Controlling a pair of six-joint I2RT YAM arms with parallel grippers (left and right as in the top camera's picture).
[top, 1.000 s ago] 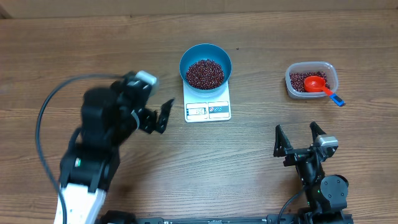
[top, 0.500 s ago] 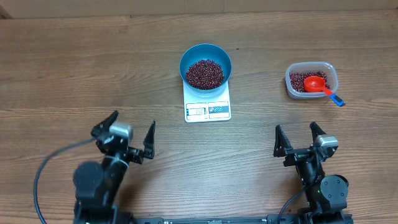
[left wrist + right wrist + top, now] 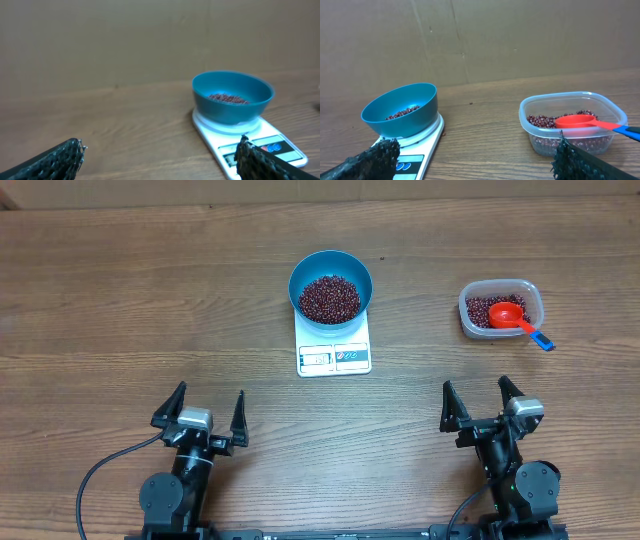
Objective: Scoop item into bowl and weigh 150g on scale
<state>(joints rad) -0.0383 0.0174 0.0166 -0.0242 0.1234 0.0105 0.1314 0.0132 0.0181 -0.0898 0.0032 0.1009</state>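
Left arm, right arm parked, jaws wide

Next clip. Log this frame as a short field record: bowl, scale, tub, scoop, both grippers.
bowl: blue, on the scale, holding beans
scale: white, display too small to read
tub: clear, right of the scale, more beans inside
scoop: red, resting in the tub, handle over its rim
left gripper: open, empty, touching nothing
right gripper: open, empty, touching nothing

The left hand has drawn back from beside the scale to the near table edge; fingers spread.
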